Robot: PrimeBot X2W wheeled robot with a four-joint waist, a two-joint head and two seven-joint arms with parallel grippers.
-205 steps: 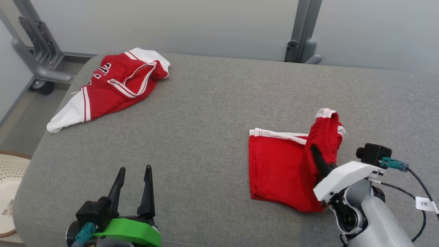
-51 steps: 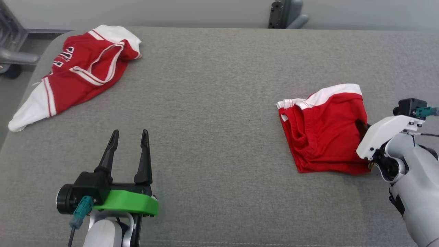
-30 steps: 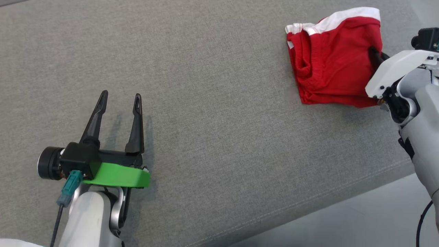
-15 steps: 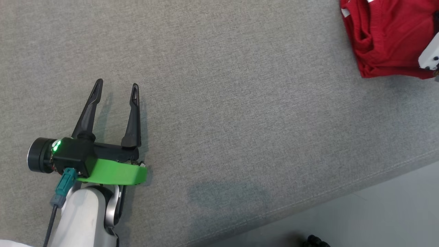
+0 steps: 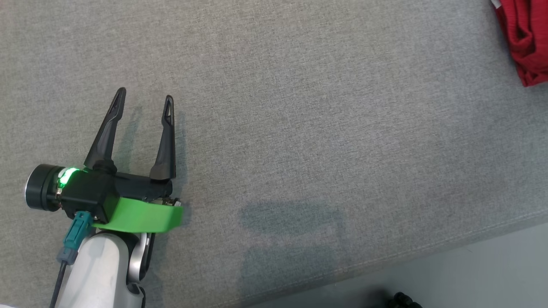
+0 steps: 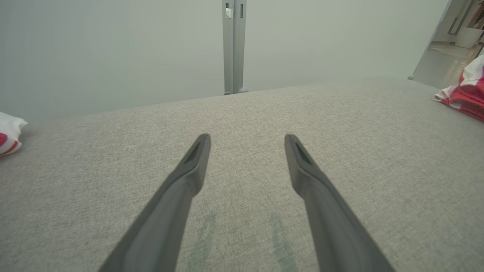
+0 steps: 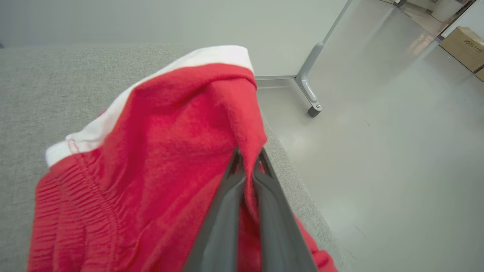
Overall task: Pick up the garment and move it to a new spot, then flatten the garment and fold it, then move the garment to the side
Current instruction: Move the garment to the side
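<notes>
While right gripper [image 7: 248, 153] clamps red fabric shorts with white band [image 7: 151, 151] at two o'clock, left gripper [image 5: 145, 94] hangs, jaws apart, over grey upholstered surface [image 5: 299, 128].

Soft, even light; faint shadows on the cushion [image 5: 299, 128] by the left gripper [image 5: 145, 94]. Close to the right-wrist lens the garment [image 7: 170, 151] blurs.

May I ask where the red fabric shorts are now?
Top right of the head view, the red shorts sit by the grey cushion's edge, pinched in the right gripper.
</notes>
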